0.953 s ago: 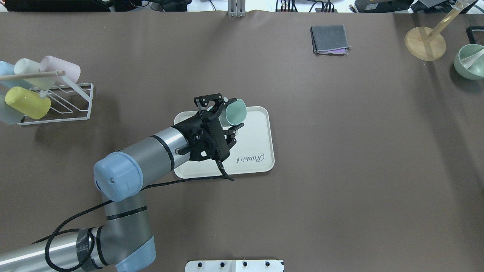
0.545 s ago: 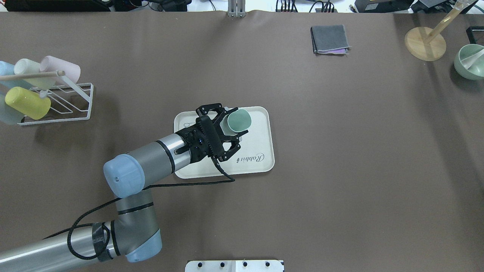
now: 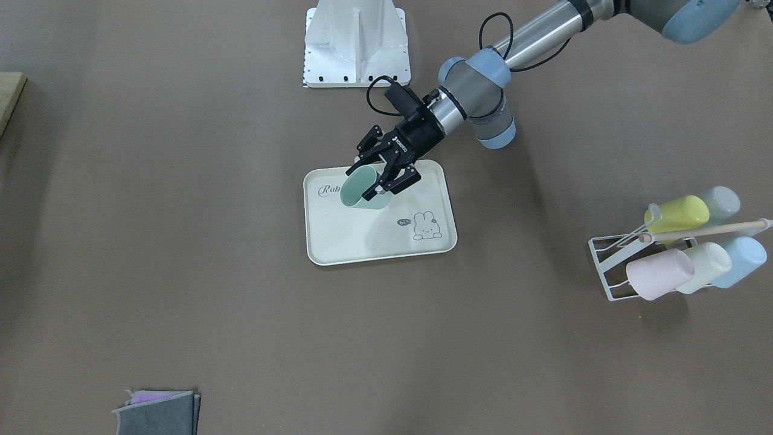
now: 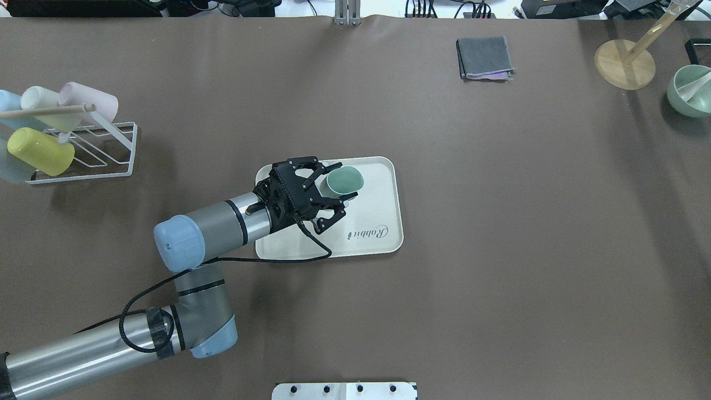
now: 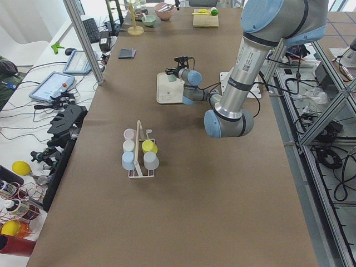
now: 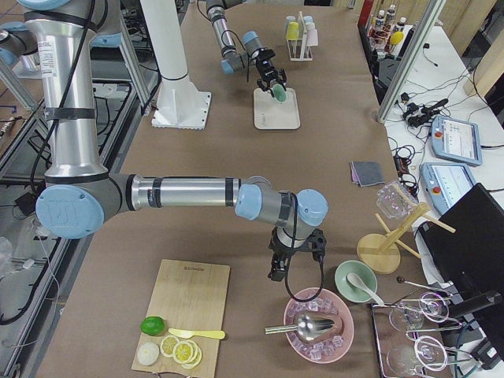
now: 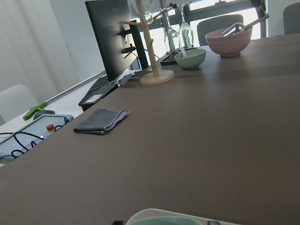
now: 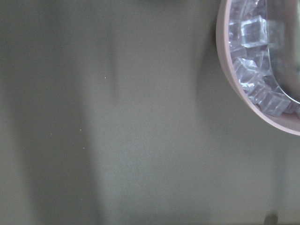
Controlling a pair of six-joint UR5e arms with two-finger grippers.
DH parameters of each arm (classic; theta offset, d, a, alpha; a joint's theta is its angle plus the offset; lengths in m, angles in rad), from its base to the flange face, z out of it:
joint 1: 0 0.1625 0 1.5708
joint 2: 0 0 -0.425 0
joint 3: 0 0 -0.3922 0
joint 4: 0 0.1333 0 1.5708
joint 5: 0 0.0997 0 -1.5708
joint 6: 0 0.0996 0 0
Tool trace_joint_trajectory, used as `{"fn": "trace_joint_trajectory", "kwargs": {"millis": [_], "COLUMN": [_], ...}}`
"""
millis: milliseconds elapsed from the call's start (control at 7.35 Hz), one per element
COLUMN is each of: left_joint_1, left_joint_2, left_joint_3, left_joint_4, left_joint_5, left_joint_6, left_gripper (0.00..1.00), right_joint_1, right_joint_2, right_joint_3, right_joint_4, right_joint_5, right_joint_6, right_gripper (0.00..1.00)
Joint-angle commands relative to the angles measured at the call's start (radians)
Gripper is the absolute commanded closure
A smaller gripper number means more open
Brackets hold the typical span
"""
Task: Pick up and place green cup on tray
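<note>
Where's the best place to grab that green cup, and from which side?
Grip the green cup by its side wall, from the side, as the left gripper does: it has no handle, and its round wall fits between two fingers.

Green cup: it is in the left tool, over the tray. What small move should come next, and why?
Probably ease the left tool down while levelling it. The green cup is tilted between the tool's fingers over the tray, and I cannot tell whether its base touches; opening now might tip it over.
</note>
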Motion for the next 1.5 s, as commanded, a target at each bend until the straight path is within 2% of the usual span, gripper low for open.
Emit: {"fn": "trace_joint_trajectory", "kwargs": {"millis": [0, 272, 408, 681, 1361], "left_joint_1": [-0.045, -0.050, -0.050, -0.050, -0.050], "left_joint_2": [-0.048, -0.056, -0.056, -0.079, -0.087], "left_joint_3": [0.141, 0.241, 0.252, 0.252, 0.239], "left_joint_4": [-0.164, -0.294, -0.306, -0.291, -0.218], "left_joint_5": [-0.070, -0.104, -0.130, -0.191, -0.216], "left_joint_6": [-0.034, -0.105, -0.119, -0.156, -0.221], "left_gripper": [0.62, 0.62, 0.61, 0.60, 0.57], "right_joint_1": [0.000, 0.000, 0.000, 0.000, -0.002], "right_joint_2": [0.000, 0.001, 0.001, 0.014, 0.018], "right_joint_3": [-0.001, 0.000, 0.002, 0.010, 0.005], "right_joint_4": [0.001, 0.002, 0.004, 0.004, 0.004], "right_joint_5": [-0.003, -0.003, -0.004, -0.003, 0.005], "right_joint_6": [-0.002, -0.002, -0.003, -0.002, -0.002], "right_gripper": [0.00, 0.00, 0.00, 0.00, 0.00]}}
